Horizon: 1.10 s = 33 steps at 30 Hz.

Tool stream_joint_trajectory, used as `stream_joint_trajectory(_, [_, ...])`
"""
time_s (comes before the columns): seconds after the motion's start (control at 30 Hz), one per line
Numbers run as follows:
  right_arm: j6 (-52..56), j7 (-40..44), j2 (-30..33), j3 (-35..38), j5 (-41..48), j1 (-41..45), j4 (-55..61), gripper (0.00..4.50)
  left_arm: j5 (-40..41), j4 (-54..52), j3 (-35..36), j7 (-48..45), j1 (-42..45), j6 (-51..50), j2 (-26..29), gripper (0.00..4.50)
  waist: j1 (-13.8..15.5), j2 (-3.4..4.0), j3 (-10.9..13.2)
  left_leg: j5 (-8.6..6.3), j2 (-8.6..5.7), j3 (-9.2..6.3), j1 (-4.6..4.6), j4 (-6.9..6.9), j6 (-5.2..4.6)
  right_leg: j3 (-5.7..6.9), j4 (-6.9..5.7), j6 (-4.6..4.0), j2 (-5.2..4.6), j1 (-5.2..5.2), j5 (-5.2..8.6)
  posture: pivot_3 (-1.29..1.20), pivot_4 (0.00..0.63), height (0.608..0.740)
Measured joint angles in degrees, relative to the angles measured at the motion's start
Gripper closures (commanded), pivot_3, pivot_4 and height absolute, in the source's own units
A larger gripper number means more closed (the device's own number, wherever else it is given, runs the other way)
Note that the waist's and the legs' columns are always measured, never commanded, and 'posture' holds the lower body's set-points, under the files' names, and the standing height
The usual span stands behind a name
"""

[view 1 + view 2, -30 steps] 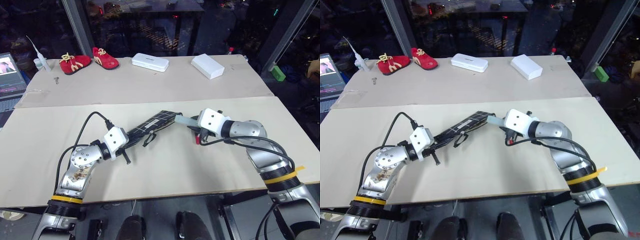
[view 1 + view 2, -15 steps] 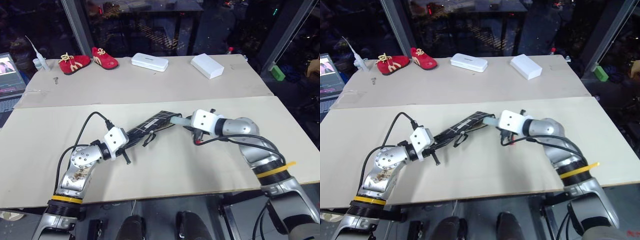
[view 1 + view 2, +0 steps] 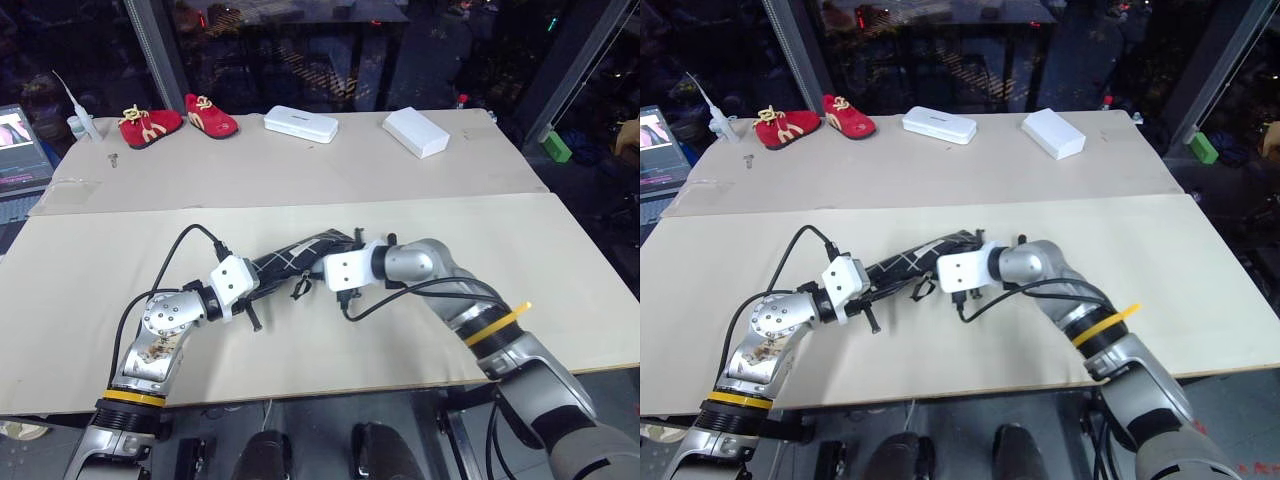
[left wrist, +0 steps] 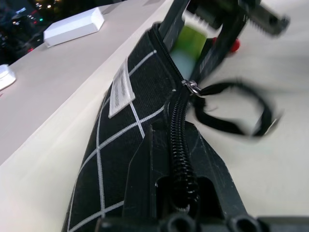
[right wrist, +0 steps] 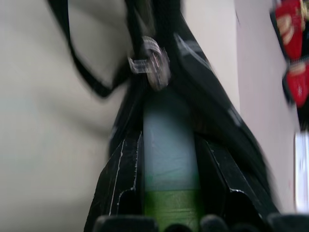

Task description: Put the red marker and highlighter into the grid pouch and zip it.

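Observation:
The grid pouch (image 3: 290, 256) lies slanted at the table's middle, black with white lines. My left gripper (image 4: 177, 162) is shut on its near end, along the zipper. In my right gripper (image 5: 169, 145), shut on it, is the highlighter (image 5: 167, 113). Its pale end sits in the pouch's open mouth, just under the zip slider (image 4: 191, 87), and its green part (image 4: 187, 41) stays outside between the fingers. The black loop zip pull (image 4: 236, 113) hangs off to the side. The red marker is hidden.
At the back of the table stand two red shoes (image 3: 152, 126), a long white box (image 3: 300, 123) and a second white box (image 3: 415, 132). A laptop (image 3: 20, 150) sits off the left edge. Bare board lies in front of both arms.
My right gripper has swung left and rolled, carrying the highlighter from outside the pouch's far end into its mouth. The left gripper and its hold have stayed put.

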<state>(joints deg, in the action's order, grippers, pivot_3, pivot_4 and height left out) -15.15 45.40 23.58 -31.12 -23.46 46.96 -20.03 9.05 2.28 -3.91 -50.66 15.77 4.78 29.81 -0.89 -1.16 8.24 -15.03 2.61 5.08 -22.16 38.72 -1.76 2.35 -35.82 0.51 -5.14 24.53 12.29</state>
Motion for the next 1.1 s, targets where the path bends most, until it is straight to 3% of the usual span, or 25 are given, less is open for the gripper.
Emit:
stream_joint_trajectory(0.17, [-6.7,-4.3,-3.1,-0.9,-2.5,3.7,-8.2,3.41,0.1,0.0,0.1,-0.1,0.1,0.0,-0.5,4.5,0.0,0.01,0.0,0.01,0.01,0.09,-0.01,0.0,0.01,0.0,-0.01,-0.01,-0.01,0.01,0.0,0.0,0.15,0.74])
stream_joint_trajectory(0.2, [-7.3,-4.7,-3.4,-0.8,-2.3,3.9,-9.1,2.39,0.1,0.0,0.1,0.0,0.1,0.0,-0.6,4.5,0.1,0.01,0.0,0.01,0.01,0.1,-0.03,0.0,0.02,0.03,-0.01,-0.01,-0.01,0.01,0.0,0.0,0.15,0.74])
stream_joint_trajectory(0.33, [-7.8,-3.8,-3.4,0.5,0.0,3.9,-9.4,1.22,0.2,-0.2,0.1,0.2,0.1,0.0,-0.8,4.5,0.2,0.02,0.0,0.01,0.06,0.13,-0.05,0.0,0.02,0.03,0.0,-0.01,-0.04,0.01,0.0,0.0,0.15,0.74])
stream_joint_trajectory(0.53, [-5.2,3.1,3.4,9.3,11.3,1.8,-6.9,1.22,0.1,-0.4,0.3,0.8,-0.4,0.0,-0.9,4.5,0.3,0.02,0.0,0.0,0.06,0.04,-0.01,0.0,0.01,0.03,0.05,-0.01,-0.08,-0.07,-0.01,0.0,0.15,0.74])
stream_joint_trajectory(0.63, [10.0,14.3,9.1,16.5,26.2,-4.4,2.2,1.22,0.1,-0.6,0.3,1.3,-0.7,0.0,-0.9,4.5,0.4,0.02,0.0,-0.02,0.12,-0.15,-0.03,-0.02,-0.02,0.04,0.05,-0.01,-0.06,-0.07,-0.01,0.0,0.15,0.74])
stream_joint_trajectory(0.77, [25.4,20.2,12.7,23.5,39.0,-8.0,9.6,1.22,0.1,-0.7,0.4,1.7,-1.0,0.0,-0.9,4.5,0.0,0.03,0.0,-0.02,0.16,-0.13,0.1,-0.02,-0.03,-0.04,0.02,-0.08,-0.06,-0.1,-0.05,0.0,0.15,0.74])
stream_joint_trajectory(0.9, [32.5,13.9,12.7,28.1,40.7,-8.1,11.0,1.22,0.1,-1.4,0.5,2.4,-1.4,0.0,-0.9,4.5,-0.1,0.03,0.0,-0.02,0.16,-0.09,0.31,-0.02,-0.03,-0.04,-0.02,-0.13,-0.01,-0.21,-0.06,0.0,0.15,0.74])
stream_joint_trajectory(1.1, [48.5,-5.8,4.4,30.6,38.1,-10.1,8.8,1.22,0.1,-2.3,0.9,3.5,-3.0,-1.5,-0.9,4.5,0.1,0.04,0.0,0.0,0.13,-0.04,-0.05,-0.04,0.0,-0.06,-0.06,-0.13,-0.03,0.12,-0.06,0.0,0.15,0.74])
